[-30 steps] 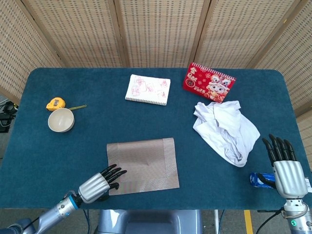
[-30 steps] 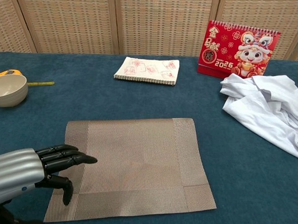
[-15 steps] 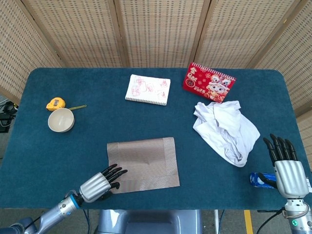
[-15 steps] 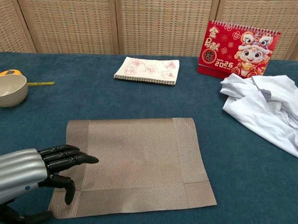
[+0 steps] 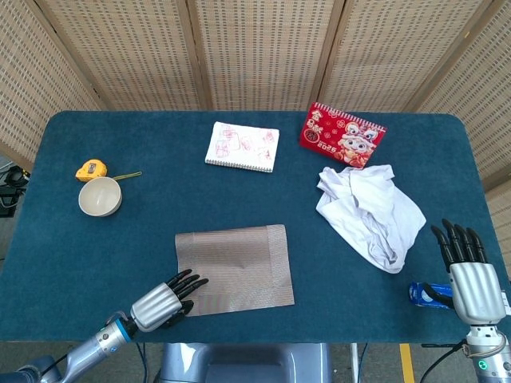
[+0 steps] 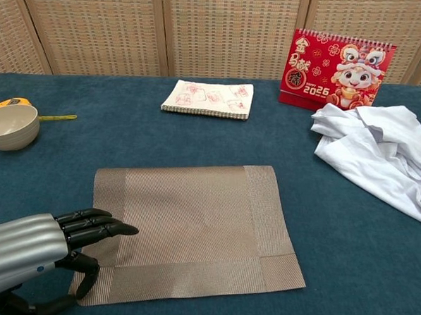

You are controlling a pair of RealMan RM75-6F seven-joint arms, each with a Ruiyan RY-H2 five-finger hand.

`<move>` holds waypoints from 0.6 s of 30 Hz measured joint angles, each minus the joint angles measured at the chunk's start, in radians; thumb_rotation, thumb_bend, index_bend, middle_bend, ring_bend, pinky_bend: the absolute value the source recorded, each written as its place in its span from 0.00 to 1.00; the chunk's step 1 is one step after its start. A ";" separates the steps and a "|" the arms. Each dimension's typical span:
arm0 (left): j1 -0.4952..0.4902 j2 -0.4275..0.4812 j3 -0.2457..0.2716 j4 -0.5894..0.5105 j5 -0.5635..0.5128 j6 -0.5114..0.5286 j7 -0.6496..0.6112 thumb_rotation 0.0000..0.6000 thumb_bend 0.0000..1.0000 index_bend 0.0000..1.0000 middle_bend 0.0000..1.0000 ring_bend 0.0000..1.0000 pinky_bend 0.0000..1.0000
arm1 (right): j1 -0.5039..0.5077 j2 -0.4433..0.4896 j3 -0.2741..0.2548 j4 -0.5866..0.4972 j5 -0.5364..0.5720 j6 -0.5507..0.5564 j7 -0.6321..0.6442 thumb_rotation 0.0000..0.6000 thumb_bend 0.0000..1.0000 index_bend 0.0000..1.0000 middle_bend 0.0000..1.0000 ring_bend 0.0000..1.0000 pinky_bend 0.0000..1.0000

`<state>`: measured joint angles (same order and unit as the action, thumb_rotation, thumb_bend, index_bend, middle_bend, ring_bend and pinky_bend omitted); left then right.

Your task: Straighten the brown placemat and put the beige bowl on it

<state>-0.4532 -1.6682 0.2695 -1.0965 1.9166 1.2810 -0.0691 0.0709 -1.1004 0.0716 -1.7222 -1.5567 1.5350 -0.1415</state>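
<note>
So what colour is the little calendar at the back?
Red calendar with a cartoon lion; clearest in the chest view.

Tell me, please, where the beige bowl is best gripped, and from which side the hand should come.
Probably by the rim: the beige bowl stands upright and open on the table's left, so a thumb-and-finger pinch from above suits it. Take the near or right rim, since the yellow tape measure sits just behind. The left hand is nearer.

My left robot hand [image 6: 47,244] covers the near-left corner of the brown placemat [image 6: 193,227], and the chest view cuts my wrist off at the frame edge. The small blue thing [image 5: 423,294] beside my right robot hand [image 5: 469,275] is half hidden, maybe a wrapper. The calendar [image 5: 342,136] print is too small to read from the head view.
</note>
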 measured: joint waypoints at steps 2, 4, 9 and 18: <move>-0.001 -0.001 0.000 0.002 -0.001 -0.001 0.000 1.00 0.52 0.56 0.00 0.00 0.00 | 0.000 0.000 0.000 0.000 -0.001 0.001 0.001 1.00 0.00 0.00 0.00 0.00 0.00; -0.002 -0.001 0.000 0.002 -0.002 -0.002 -0.003 1.00 0.55 0.57 0.00 0.00 0.00 | 0.000 0.001 0.000 0.000 -0.001 0.001 0.002 1.00 0.00 0.00 0.00 0.00 0.00; -0.010 0.004 -0.002 -0.004 -0.005 -0.006 -0.012 1.00 0.58 0.63 0.00 0.00 0.00 | 0.000 0.002 0.000 0.000 0.000 0.000 0.003 1.00 0.00 0.00 0.00 0.00 0.00; -0.016 0.013 -0.031 -0.025 -0.020 0.018 -0.029 1.00 0.58 0.72 0.00 0.00 0.00 | 0.000 0.002 -0.001 -0.001 -0.001 0.000 0.005 1.00 0.00 0.00 0.00 0.00 0.00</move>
<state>-0.4697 -1.6548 0.2386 -1.1213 1.8971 1.2993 -0.0982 0.0708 -1.0982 0.0710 -1.7232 -1.5573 1.5349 -0.1363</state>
